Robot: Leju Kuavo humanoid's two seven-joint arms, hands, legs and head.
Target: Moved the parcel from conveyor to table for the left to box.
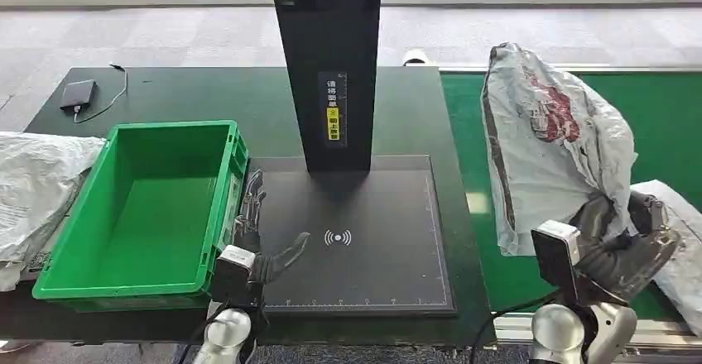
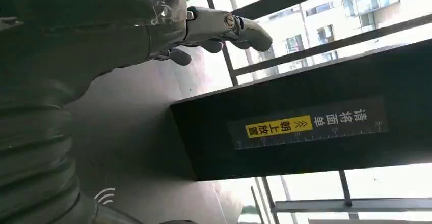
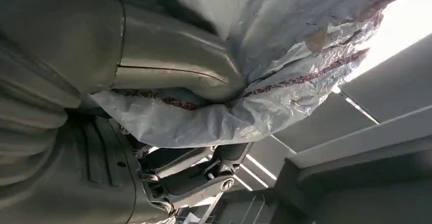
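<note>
Parcel (image 1: 556, 145) is a crumpled grey poly bag with red print, standing tall over your conveyor (image 1: 670, 120). Your right hand (image 1: 625, 244) grips its lower edge; your left hand (image 1: 261, 244) rests spread, holding nothing.

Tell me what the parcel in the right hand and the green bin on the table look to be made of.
Parcel: thin grey plastic film, likely a poly mailer; it is crinkled, glossy and folds around the right hand. Its contents cannot be told.
Green bin: rigid moulded plastic by the look; an even green colour, smooth slightly shiny walls, a thick rim and ribbed sides.
</note>
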